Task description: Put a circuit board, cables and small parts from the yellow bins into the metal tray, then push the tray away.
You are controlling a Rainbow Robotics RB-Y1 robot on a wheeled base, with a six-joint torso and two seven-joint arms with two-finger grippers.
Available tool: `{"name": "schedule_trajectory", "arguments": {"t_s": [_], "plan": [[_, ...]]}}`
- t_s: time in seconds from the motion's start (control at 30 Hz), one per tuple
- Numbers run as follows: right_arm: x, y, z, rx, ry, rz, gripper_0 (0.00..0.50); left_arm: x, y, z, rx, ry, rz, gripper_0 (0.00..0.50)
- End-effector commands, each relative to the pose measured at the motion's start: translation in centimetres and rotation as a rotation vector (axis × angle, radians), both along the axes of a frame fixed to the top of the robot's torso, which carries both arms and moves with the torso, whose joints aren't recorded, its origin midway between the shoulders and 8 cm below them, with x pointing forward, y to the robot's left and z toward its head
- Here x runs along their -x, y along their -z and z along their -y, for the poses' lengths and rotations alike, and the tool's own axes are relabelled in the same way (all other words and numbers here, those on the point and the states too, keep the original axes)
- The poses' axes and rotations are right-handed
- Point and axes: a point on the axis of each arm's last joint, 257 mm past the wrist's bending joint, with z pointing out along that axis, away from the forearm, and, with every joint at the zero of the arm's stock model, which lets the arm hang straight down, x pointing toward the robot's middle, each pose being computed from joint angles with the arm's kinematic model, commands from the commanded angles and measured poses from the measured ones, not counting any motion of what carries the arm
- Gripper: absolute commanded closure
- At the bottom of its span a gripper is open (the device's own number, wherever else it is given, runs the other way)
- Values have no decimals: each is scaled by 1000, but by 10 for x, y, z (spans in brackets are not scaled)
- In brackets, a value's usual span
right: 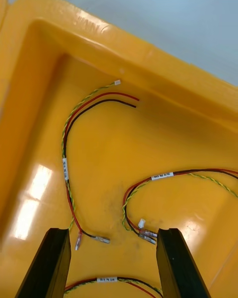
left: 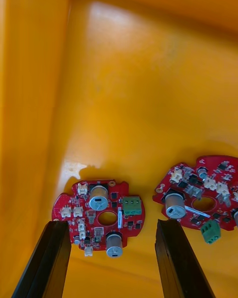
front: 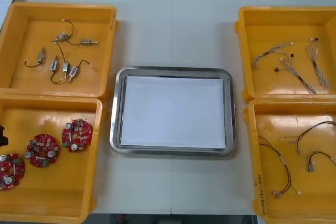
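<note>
While hovering over a board [left: 99, 211] at a bin's [left: 34, 104] edge, the left gripper [left: 111, 223] is gaping wide. The right gripper [right: 113, 231] is gaping over cables [right: 69, 144].

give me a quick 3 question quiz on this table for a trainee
1. True or false: the metal tray already holds a circuit board.
2. The left pincer hangs open over a yellow bin. How many round red circuit boards lie in it?
3. The open right pincer hovers over: A small metal parts, B red and yellow cables, C the tray.
Key: 1 false, only white paper lies in it; 2 three; 3 B.
</note>
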Motion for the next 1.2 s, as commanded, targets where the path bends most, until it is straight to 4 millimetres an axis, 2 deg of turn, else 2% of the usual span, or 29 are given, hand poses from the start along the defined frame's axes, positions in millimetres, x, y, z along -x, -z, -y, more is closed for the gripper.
{"name": "schedule_trajectory", "arguments": {"t_s": [0.03, 0.2, 0.33, 0.57, 0.9, 1.2], "plan": [[-6, -3, 11, -76, 159, 37, 0, 11, 12, -17, -99, 106, -53, 0], [-8, 4, 14, -117, 232, 28, 0, 14, 18, -19, -104, 100, -67, 0], [-5, 23, 13, -203, 344, -8, 0, 17, 29, -21, -114, 98, -83, 0], [-22, 35, 8, -290, 428, 38, 0, 19, 36, -22, -122, 91, -95, 0], [-30, 50, 1, -336, 462, 55, 0, 14, 50, -28, -134, 86, -84, 0], [-29, 76, 0, -336, 467, 35, 0, 17, 54, -32, -138, 80, -81, 0]]}}
